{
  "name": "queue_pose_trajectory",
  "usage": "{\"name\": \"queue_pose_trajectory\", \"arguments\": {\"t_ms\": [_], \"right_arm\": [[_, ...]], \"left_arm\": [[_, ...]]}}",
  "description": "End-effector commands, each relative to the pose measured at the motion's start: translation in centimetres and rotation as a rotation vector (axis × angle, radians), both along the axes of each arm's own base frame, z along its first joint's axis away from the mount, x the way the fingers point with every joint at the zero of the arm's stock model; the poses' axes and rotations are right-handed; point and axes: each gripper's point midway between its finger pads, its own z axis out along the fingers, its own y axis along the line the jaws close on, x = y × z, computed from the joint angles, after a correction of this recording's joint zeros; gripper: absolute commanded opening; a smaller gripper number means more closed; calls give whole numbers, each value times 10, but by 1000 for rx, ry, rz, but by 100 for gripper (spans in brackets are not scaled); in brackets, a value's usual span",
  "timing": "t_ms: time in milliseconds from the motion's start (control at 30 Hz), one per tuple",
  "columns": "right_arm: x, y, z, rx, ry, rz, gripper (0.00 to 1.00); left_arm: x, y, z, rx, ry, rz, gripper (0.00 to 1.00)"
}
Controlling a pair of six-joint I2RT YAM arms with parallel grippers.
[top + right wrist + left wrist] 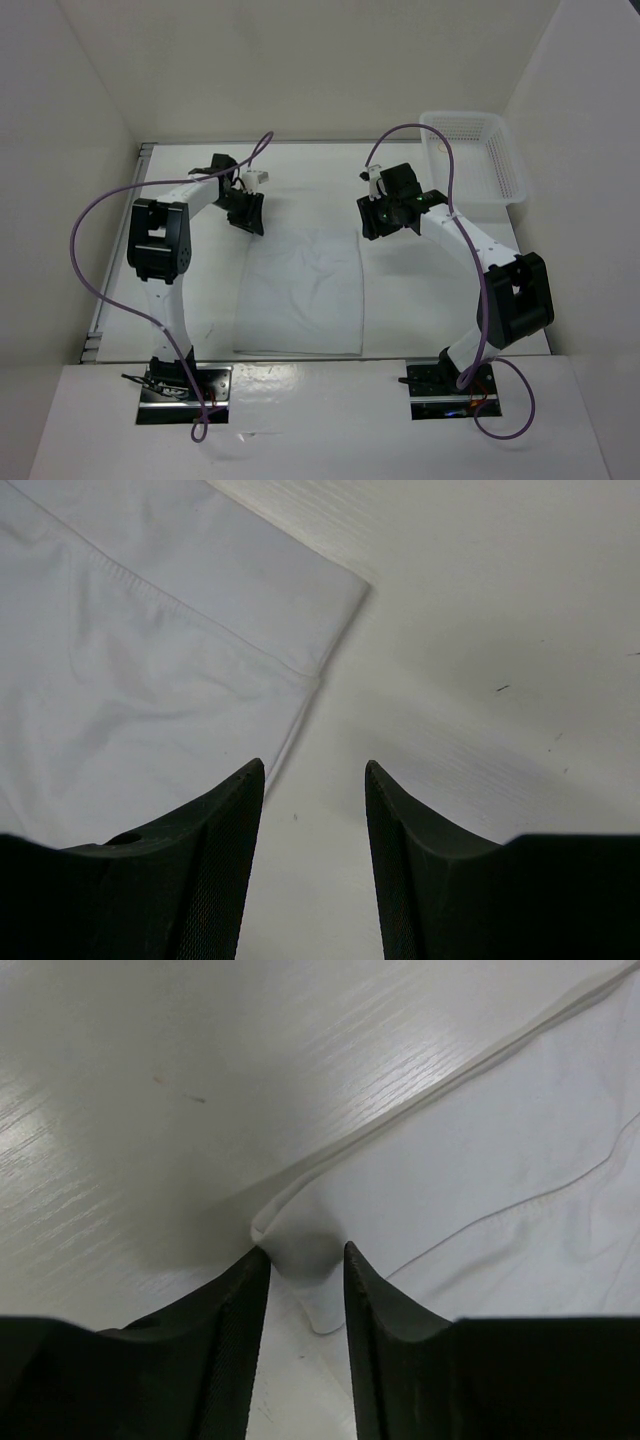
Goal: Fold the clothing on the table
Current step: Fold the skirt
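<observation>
The clothing (300, 290) lies flat on the table (310, 195) as a white, roughly rectangular piece between the two arms. My left gripper (247, 214) is down at its far left corner. In the left wrist view, the left gripper (303, 1252) stands part open, and the bunched corner of the clothing (480, 1160) bulges up between the fingertips (258, 1265). My right gripper (383, 222) hovers by the far right corner. In the right wrist view, the right gripper (312, 765) is open over bare table, with the clothing (150, 660) just left of it.
A white plastic mesh basket (478, 155) stands at the table's far right corner. A metal rail (120, 270) runs along the left edge. White walls enclose the table on three sides. Purple cables loop above both arms.
</observation>
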Motion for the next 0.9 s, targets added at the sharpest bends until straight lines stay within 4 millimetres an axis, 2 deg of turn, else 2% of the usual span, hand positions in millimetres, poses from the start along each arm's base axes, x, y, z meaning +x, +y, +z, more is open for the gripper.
{"name": "queue_pose_trajectory", "arguments": {"t_ms": [0, 200, 267, 333, 433, 467, 600, 633, 700, 733, 767, 833, 867], "right_arm": [[2, 1, 2, 11, -18, 10, 50], [2, 1, -1, 8, -9, 10, 50], [1, -1, -7, -7, 8, 5, 55], [0, -3, -17, -21, 40, -9, 62], [5, -8, -22, -16, 60, -43, 68], [5, -4, -20, 3, 57, -32, 72], [6, 4, -30, 33, 89, -25, 73], [10, 6, -26, 45, 76, -33, 73], [10, 13, -31, 72, 96, -20, 73], [12, 15, -29, 84, 85, -14, 73], [13, 19, -31, 100, 95, -13, 73], [16, 20, -34, 117, 96, -9, 71], [20, 21, -41, 116, 98, -10, 71]], "left_arm": [[-1, -6, -8, -17, 23, -10, 42], [0, -6, -5, -18, 14, -10, 25], [-3, -5, -7, -17, 22, -10, 21], [1, -6, 2, -23, -3, -3, 14], [-6, -2, 4, -24, 9, 14, 11], [-9, -1, 1, -23, 18, 15, 9], [-19, 7, 5, -24, 29, 41, 9], [-21, 7, 8, -27, 30, 48, 11], [-28, 5, 7, -40, 43, 44, 15], [-27, 3, 14, -52, 29, 40, 19], [-31, 3, 11, -50, 42, 40, 19], [-33, 4, 18, -52, 27, 40, 19], [-36, 4, 15, -51, 36, 40, 19]]}}
